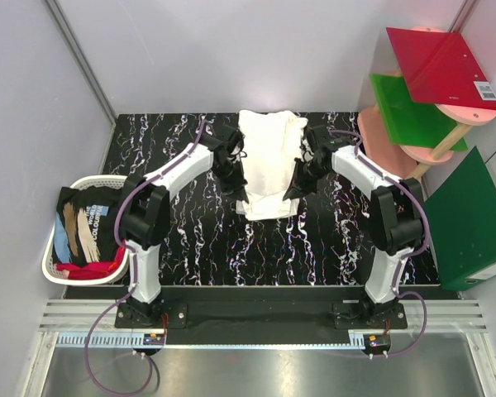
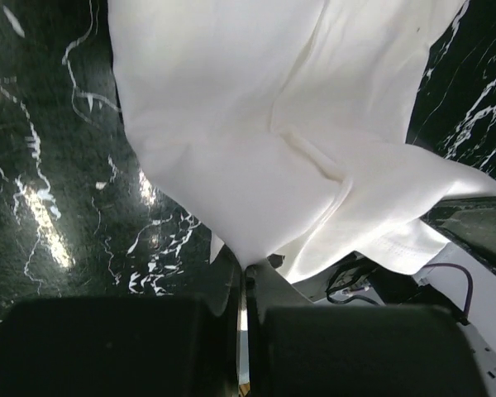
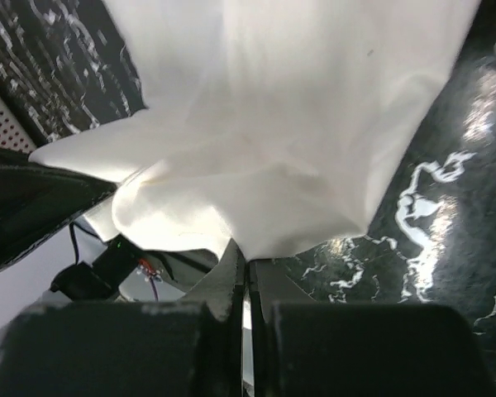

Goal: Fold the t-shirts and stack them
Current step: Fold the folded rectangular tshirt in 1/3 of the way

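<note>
One big black marbled table [image 1: 190, 248] fills our overhead view, and at its centre, just toward twelve o'clock, lies the cream-white t-shirt [image 1: 269, 157]. We read its long axis as running twelve to six. The far end spreads wide on the tabletop, the near end is bunched and lifted, and we cannot tell which end is the collar. At nine o'clock sits the white basket [image 1: 53, 248], with the other t-shirts [image 1: 87, 227] heaped inside, unfolded.

So we call this the fold on the first shirt, with nothing stacked yet. At the shirt's seven o'clock corner the left gripper [image 2: 245, 277] is clamped tight on a pinch of cream cloth. At five o'clock the right gripper [image 3: 246, 266] is clenched on the opposite edge the same way.

What next? We judge both grippers should open now and let the cloth go. That would let the near end down without dragging the whole shirt along.
</note>
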Available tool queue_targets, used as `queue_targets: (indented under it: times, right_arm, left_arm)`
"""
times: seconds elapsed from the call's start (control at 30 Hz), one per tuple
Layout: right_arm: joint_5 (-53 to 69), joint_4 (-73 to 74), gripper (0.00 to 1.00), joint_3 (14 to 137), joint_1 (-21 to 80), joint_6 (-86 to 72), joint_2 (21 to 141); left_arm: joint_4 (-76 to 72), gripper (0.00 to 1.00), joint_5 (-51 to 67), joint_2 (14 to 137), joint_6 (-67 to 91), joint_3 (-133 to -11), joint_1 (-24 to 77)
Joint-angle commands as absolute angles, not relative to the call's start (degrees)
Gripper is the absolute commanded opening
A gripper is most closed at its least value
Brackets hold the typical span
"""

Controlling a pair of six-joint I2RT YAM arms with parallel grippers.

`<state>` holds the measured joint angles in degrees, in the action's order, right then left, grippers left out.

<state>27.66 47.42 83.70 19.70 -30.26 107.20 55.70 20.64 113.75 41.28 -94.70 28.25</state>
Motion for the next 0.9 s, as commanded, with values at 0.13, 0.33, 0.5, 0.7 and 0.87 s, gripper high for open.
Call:
queue_targets:
  times: [0.13,0.33,0.5,0.7,0.87]
  right_arm:
    - [22.2,51.5,0.02,94.2,17.2,-26.2,116.4]
    - [18.9,51.4,0.58,98.5,17.0,-25.8,120.7]
    - [9.6,44.4,1.00,94.4,17.0,-25.3,108.5]
    - [7.4,40.0,1.00,85.6,17.0,-23.3,91.9]
    - [16.5,41.1,0.74,77.8,17.0,-23.3,85.8]
  left_arm:
    - [57.7,0.04,22.0,122.6,40.1,-106.8,27.0]
    - [60.6,0.93,20.9,127.9,39.8,-112.6,25.8]
    - [60.8,0.99,18.8,124.7,38.9,-111.7,24.8]
    - [60.5,0.99,15.2,115.4,37.4,-105.1,24.5]
    - [58.9,0.99,13.3,109.2,37.2,-96.0,24.5]
